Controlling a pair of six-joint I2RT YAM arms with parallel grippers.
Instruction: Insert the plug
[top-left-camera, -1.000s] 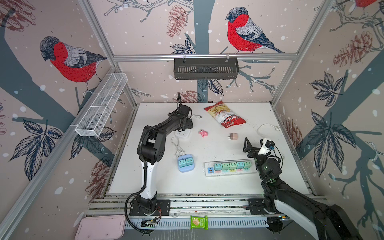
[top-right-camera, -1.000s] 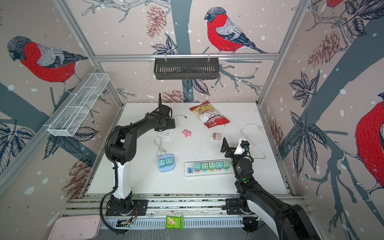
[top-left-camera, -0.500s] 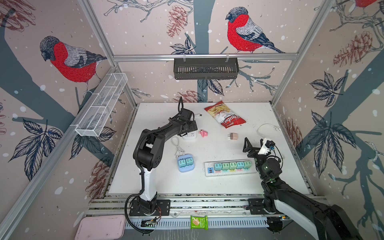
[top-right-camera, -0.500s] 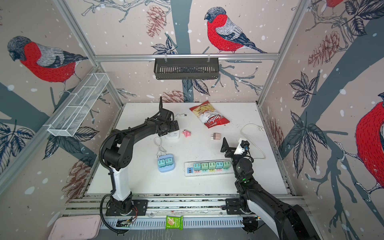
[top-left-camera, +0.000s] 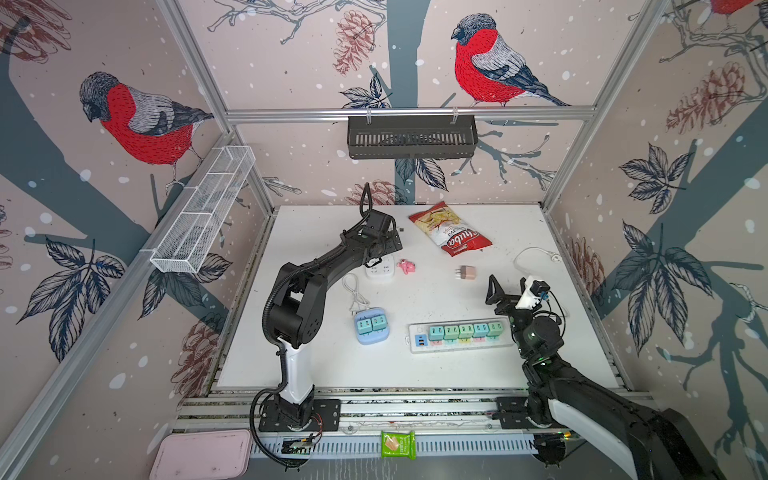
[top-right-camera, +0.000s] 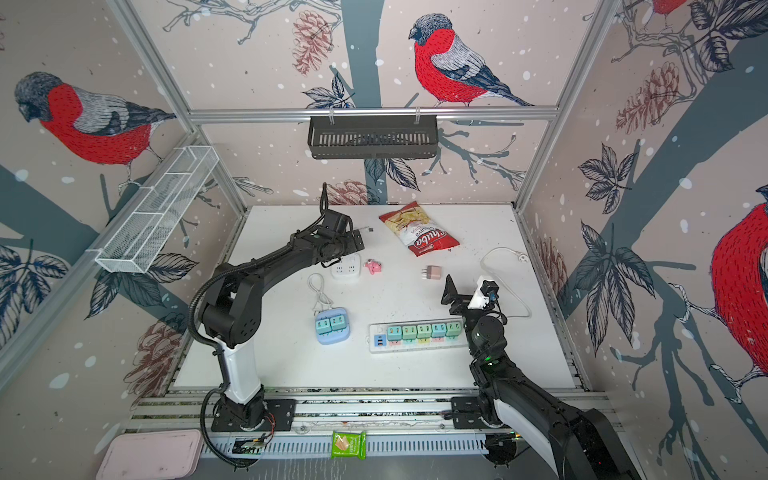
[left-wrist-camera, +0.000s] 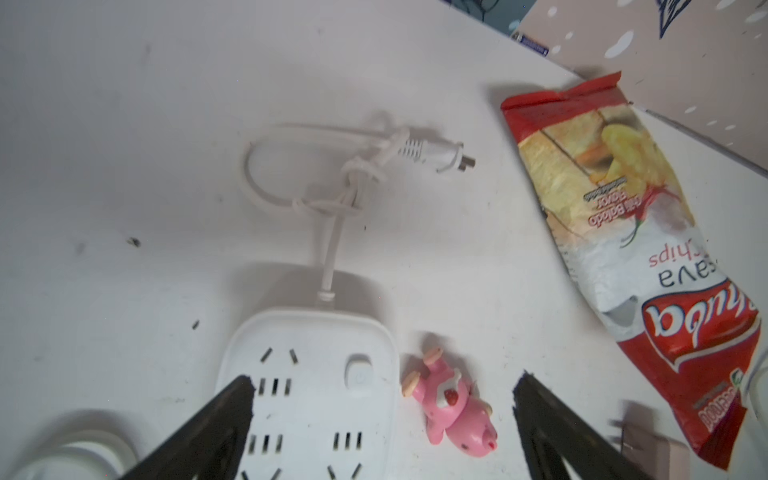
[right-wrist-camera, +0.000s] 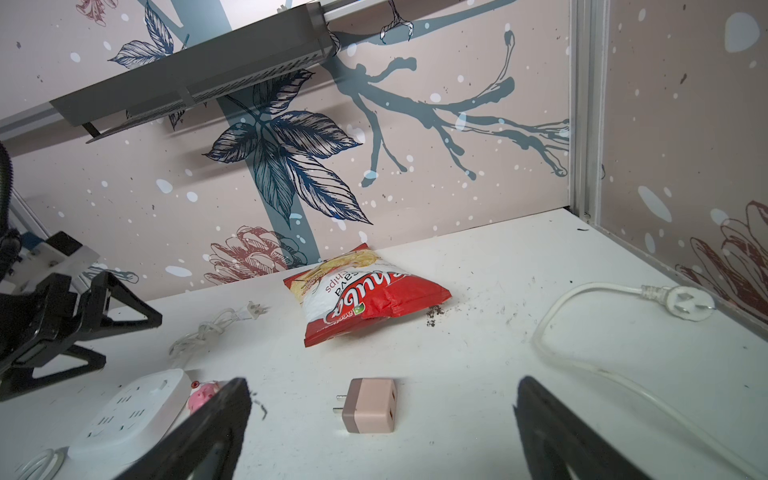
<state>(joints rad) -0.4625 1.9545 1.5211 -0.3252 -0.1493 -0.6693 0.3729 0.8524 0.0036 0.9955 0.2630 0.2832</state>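
Note:
The plug (top-left-camera: 468, 273) (top-right-camera: 433, 272) is a small pink-beige cube with two prongs, lying on its side on the white table. In the right wrist view the plug (right-wrist-camera: 371, 405) lies just ahead of my open, empty right gripper (right-wrist-camera: 382, 386) (top-left-camera: 508, 284), which hovers a little nearer the front. A white square socket block (top-left-camera: 380, 268) (left-wrist-camera: 307, 386) sits left of centre. My left gripper (left-wrist-camera: 382, 384) (top-left-camera: 380, 253) hangs open over that block's edge and holds nothing.
A pink pig toy (left-wrist-camera: 449, 407) lies beside the white block. Its tied cord (left-wrist-camera: 357, 174) lies behind it. A chips bag (top-left-camera: 451, 232) is at the back. A blue socket cube (top-left-camera: 371, 326) and a long power strip (top-left-camera: 459, 336) carry green plugs. A white cable (top-left-camera: 536, 253) lies at right.
My left gripper has moved rightward and up, staying over the white socket block. The right arm and the plug have not moved.

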